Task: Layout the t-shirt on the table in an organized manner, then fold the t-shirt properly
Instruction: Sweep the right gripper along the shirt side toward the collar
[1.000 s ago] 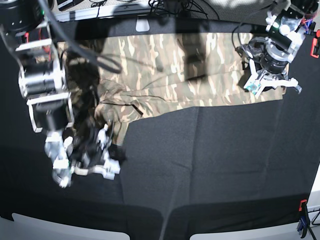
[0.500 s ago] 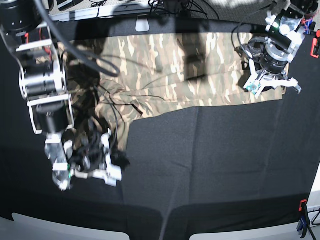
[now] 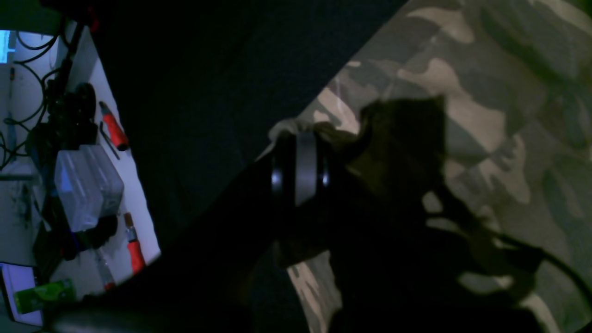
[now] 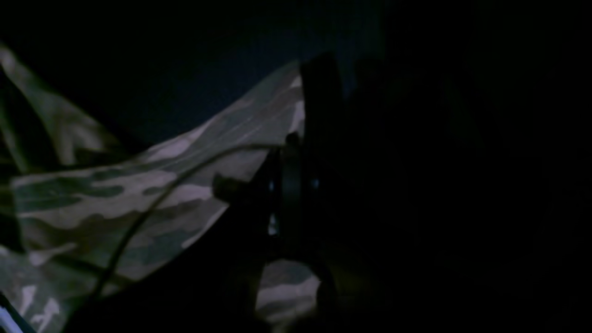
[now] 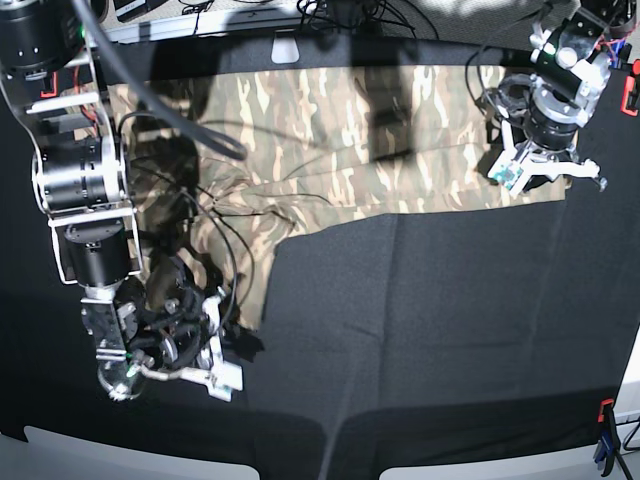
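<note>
The camouflage t-shirt (image 5: pixel 340 140) lies spread along the far side of the black table (image 5: pixel 430 320), with one flap drawn down toward the front left. My right gripper (image 5: pixel 215 350) is shut on that flap's lower edge. In the dark right wrist view, the cloth (image 4: pixel 138 185) bunches up against the closed right gripper (image 4: pixel 291 175). My left gripper (image 5: pixel 545 178) is shut on the shirt's front right corner. The left wrist view shows the left gripper (image 3: pixel 298 152) pinching that corner of the t-shirt (image 3: pixel 462 115).
Cables from my right arm trail over the shirt's left part (image 5: pixel 220 200). A red clamp (image 5: pixel 630 95) sits at the right edge and another clamp (image 5: pixel 605 420) at the front right. Beyond the table edge are tools and a clear box (image 3: pixel 88 185).
My right gripper has shut on the shirt's edge and moved toward the front, drawing the flap down with it. The left arm has barely moved.
</note>
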Robot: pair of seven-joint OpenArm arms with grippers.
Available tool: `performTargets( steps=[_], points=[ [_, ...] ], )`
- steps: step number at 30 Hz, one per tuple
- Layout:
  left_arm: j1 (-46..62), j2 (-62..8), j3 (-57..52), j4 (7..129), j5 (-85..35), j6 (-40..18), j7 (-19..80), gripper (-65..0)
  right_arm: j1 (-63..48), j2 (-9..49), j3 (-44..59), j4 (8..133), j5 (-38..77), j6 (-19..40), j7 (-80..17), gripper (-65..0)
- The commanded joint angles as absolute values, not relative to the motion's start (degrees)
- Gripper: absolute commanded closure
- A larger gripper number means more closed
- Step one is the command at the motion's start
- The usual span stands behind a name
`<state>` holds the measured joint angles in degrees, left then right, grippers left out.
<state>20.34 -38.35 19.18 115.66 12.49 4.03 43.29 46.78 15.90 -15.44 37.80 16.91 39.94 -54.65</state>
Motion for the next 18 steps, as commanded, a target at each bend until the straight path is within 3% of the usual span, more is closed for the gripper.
performTargets(
  steps=[1, 18],
  points=[
    [20.0, -39.1, 18.7, 116.6, 13.5, 4.6, 42.5, 0.0, 49.2, 16.6, -15.3, 39.7, 18.5, 40.0, -55.0, 0.0],
    [20.9, -39.1, 18.7, 116.6, 21.0, 4.6, 42.3, 0.0, 45.5, 24.2, -15.3, 55.4, 35.7, 40.0, -61.5, 0.0]
  ],
)
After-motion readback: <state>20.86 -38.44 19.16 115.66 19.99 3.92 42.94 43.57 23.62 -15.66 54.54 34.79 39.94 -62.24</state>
